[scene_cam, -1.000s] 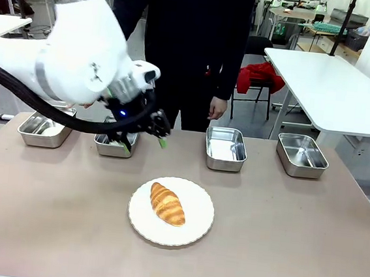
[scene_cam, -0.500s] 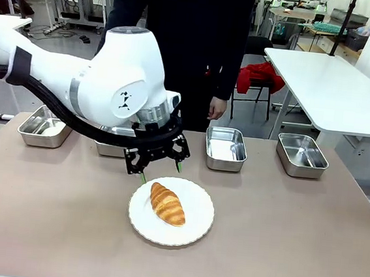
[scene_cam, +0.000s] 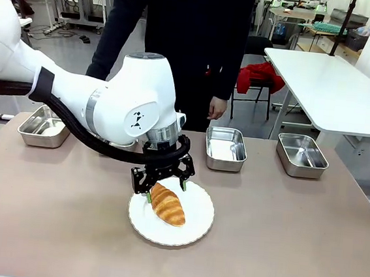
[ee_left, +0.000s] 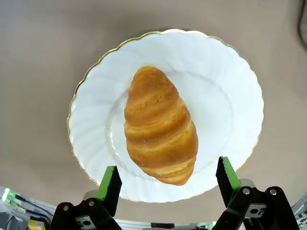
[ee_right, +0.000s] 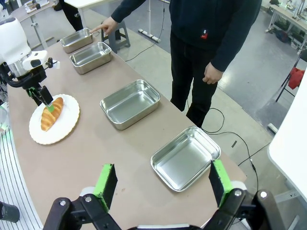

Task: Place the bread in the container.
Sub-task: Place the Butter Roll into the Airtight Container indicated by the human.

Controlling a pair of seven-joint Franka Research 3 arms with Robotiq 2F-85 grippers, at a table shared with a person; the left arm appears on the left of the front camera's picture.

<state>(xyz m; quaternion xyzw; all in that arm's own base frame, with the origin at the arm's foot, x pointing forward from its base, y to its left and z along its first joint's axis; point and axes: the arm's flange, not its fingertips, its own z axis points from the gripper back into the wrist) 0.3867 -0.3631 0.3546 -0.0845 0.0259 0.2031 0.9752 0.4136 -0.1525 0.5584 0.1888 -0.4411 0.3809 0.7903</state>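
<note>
A long brown bench (scene_cam: 293, 240) runs across the frame, a person (scene_cam: 181, 40) in dark clothing standing at its far edge in the upper middle. The white left arm (scene_cam: 129, 104) sweeps in from the left of the front view and bends down over the centre.

Four shiny steel pans line the far side of the bench. The container (scene_cam: 44, 127) sits at the left end, the next pan is mostly hidden behind the arm, and two more pans (scene_cam: 225, 147) (scene_cam: 301, 154) lie to the right. At the upper left of the right wrist view, the person's hand (ee_right: 110, 24) points a forefinger at the container's rim.

A round white plate (scene_cam: 193, 228) lies at lower centre, well apart from the pans. The bread (scene_cam: 167, 204) lies on the plate, its length slanting from upper left to lower right.

The left claw (scene_cam: 165, 192) hangs over the bread's upper end, spread wide and gripping nothing. In the left wrist view its green pads (ee_left: 109, 184) stand either side of the bread's near tip, apart from it.

The right claw (ee_right: 161, 172) hovers above the right end of the bench, also spread wide and empty.
</note>
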